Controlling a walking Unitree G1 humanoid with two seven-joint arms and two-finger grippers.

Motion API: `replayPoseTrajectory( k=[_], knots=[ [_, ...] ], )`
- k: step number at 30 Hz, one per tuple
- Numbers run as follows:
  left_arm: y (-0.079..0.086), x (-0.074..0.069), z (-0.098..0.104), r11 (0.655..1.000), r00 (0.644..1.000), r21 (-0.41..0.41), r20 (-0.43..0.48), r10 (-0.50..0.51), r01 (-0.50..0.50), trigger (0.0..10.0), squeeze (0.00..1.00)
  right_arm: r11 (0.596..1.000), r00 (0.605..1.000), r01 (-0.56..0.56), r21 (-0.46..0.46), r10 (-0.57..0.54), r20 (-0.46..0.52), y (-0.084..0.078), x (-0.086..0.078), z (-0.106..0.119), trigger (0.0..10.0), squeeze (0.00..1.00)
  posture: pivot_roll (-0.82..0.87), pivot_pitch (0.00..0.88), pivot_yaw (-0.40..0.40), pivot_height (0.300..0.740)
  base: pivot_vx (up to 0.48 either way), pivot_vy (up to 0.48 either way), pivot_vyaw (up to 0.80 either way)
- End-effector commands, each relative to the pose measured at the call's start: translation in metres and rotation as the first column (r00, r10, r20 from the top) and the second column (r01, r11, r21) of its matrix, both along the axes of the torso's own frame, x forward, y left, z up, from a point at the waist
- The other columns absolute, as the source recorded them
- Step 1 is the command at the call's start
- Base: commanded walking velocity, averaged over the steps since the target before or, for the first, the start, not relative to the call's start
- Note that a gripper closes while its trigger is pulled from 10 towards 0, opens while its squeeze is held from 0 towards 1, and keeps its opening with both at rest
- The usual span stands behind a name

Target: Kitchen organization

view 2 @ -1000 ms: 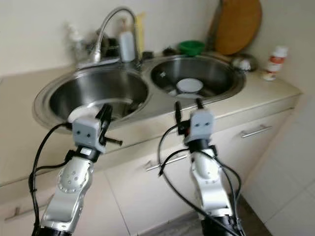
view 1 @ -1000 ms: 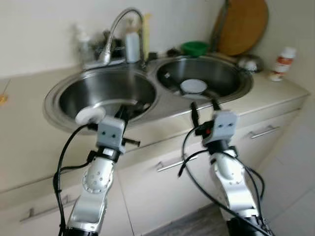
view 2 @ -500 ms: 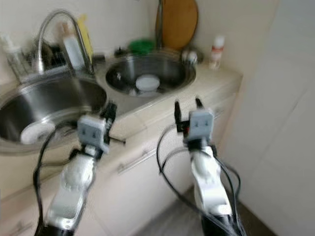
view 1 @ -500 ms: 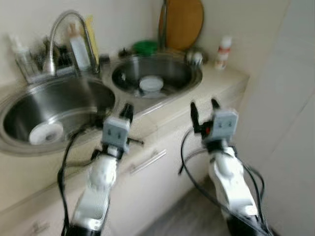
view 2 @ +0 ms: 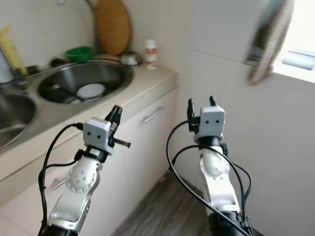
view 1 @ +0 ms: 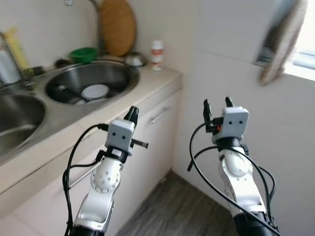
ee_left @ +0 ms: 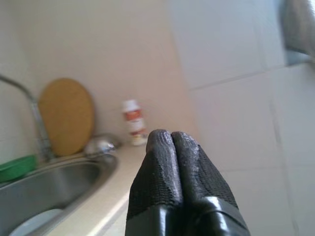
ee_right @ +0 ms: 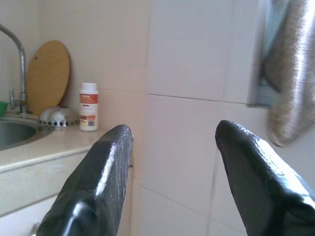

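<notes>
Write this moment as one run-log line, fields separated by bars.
left hand: shut, empty, raised beside counter | right hand: open, empty, facing tiled wall | white bowl: in round sink | bottle: on counter corner

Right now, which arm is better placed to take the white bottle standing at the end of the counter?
Probably the left. The left pincer hangs over the counter edge, nearer the white bottle, though it is shut. The right pincer is open but faces the tiled wall.

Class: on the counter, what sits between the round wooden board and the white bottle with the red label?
A small metal strainer lies between the wooden board and the white bottle, seen in the left eye view.
</notes>
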State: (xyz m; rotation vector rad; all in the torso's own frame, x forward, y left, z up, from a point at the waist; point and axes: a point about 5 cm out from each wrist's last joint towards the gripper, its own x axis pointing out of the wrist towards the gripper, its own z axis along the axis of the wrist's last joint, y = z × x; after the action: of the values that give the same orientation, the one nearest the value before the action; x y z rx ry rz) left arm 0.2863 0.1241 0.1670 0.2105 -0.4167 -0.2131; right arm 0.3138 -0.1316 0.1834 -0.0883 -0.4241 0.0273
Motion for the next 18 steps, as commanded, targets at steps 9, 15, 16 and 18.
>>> replayPoseTrajectory(
  k=[9, 15, 16, 18],
  knots=[
    [0.001, 0.000, -0.006, 1.000, 1.000, 0.003, -0.021, 0.000, 0.000, 10.0, 0.00, 0.993, 0.992, 0.096, -0.065, -0.101, -0.079, -0.011, 0.006, -0.011, 10.0, 0.00, -0.08, 0.000, 0.042, 0.740, 0.000, 0.000, -0.80],
    [0.000, 0.000, -0.011, 1.000, 0.999, 0.005, -0.040, -0.004, 0.004, 10.0, 0.00, 0.987, 0.984, 0.120, -0.104, -0.132, -0.117, -0.014, 0.007, -0.019, 10.0, 0.00, -0.08, 0.000, 0.043, 0.740, 0.000, 0.000, -0.80],
    [0.000, 0.000, -0.011, 1.000, 0.999, 0.005, -0.040, -0.004, 0.004, 10.0, 0.00, 0.987, 0.984, 0.120, -0.104, -0.132, -0.117, -0.014, 0.007, -0.019, 10.0, 0.00, -0.08, 0.000, 0.043, 0.740, 0.000, 0.000, -0.80],
    [-0.001, 0.000, -0.012, 1.000, 0.999, 0.009, -0.046, -0.004, 0.005, 10.0, 0.00, 0.986, 0.984, 0.118, -0.115, -0.132, -0.122, -0.014, 0.007, -0.021, 10.0, 0.00, -0.08, 0.000, 0.043, 0.740, 0.000, 0.000, -0.80]
  ],
)
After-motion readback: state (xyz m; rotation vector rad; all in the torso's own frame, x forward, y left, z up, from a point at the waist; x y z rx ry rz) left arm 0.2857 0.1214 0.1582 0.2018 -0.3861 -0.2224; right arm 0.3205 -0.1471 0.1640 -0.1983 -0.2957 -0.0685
